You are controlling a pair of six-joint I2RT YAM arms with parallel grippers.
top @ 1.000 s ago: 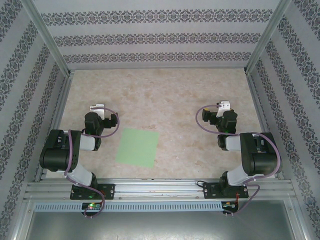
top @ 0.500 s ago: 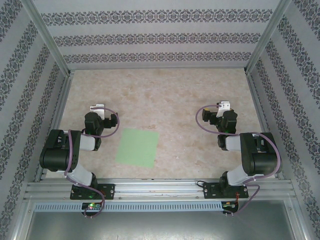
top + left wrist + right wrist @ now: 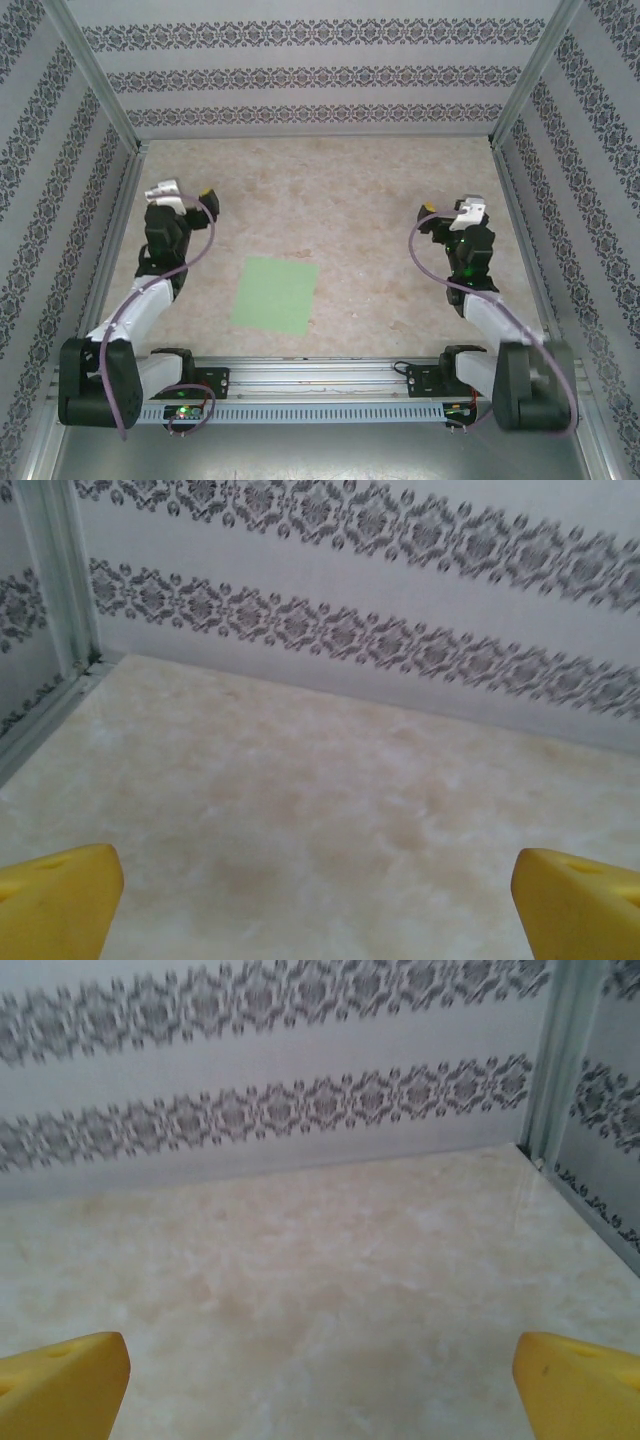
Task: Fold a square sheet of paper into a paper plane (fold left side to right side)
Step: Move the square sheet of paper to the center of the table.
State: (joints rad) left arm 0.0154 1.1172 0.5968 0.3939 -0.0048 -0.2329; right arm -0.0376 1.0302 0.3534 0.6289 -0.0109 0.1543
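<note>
Found the square sheet of paper (image 3: 275, 294) lying flat on the counter (image 3: 350, 190), low in the overhead frame and a little left of centre. Looked plain light green, with its edges turned slightly off the lines of the frame.

Spotted the left end effector (image 3: 184, 193) at the left of the overhead frame, above and to the left of the sheet. Stood well apart from the paper, released and spread wide, grasping nothing. Spotted the right end effector (image 3: 450, 209) at the right of the same frame, above and far to the right of the sheet, farther from it than the left one. Was likewise released and wide, with nothing between its tips. Left the sheet between the two arms, nearer the bottom rail (image 3: 320, 372) than either end effector was.

In the left wrist view, caught the left end effector (image 3: 318, 900) as two yellow fingers (image 3: 60, 900) in the lower corners of the frame. Showed bare marbled counter (image 3: 320, 780) between them and a patterned wall (image 3: 380, 570) across the top, with a metal post (image 3: 55, 570) at the upper left.

In the right wrist view, caught the right end effector (image 3: 320, 1380) the same way, with yellow fingers (image 3: 65, 1380) in the lower corners and bare counter (image 3: 320, 1260) between. Showed the patterned wall (image 3: 250, 1050) behind and a metal post (image 3: 560, 1050) at the upper right.
</note>
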